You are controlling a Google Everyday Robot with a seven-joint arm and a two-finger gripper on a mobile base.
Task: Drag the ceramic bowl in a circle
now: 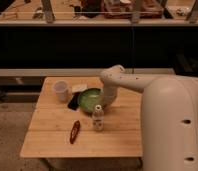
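The ceramic bowl [88, 98] is a round shallow glossy green bowl with a darker rim, sitting near the middle back of the wooden table [47, 135]. My white arm reaches in from the right and bends down over the bowl's right side. The gripper [106, 101] is at the bowl's right rim, mostly hidden behind the arm's wrist. I cannot tell whether it touches the bowl.
A translucent whitish cup [61, 91] stands left of the bowl. A pale flat object [79, 88] and a dark object [72, 102] lie by the bowl. A small white bottle [97, 118] stands in front of it. A red object [74, 132] lies nearer the front edge.
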